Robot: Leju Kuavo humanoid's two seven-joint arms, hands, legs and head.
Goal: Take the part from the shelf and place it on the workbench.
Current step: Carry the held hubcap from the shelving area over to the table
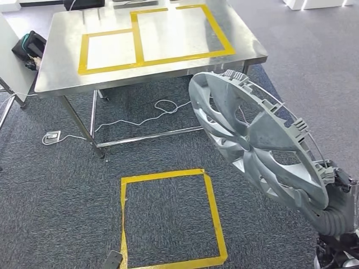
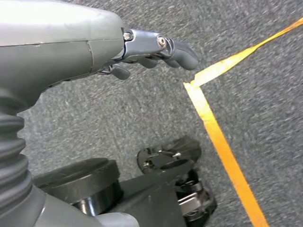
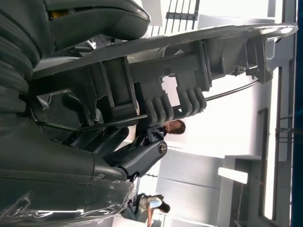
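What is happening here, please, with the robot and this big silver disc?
The robot is holding a silver wheel cover in its right hand, gripping it at the rim and carrying it tilted above the carpet. The steel workbench with yellow tape rectangles stands ahead, and the cover has not been put on it yet. The left hand hangs over the floor with nothing in it, near a yellow tape square.

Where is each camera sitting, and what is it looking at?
Head view: high on the body, looking down at the steel workbench, the floor tape square and the wheel cover in the right robot hand.
Left wrist view: behind the left robot hand, facing carpet and tape.
Right wrist view: behind the right robot hand, facing the wheel cover's rim.
Shared: the wheel cover, the tape.
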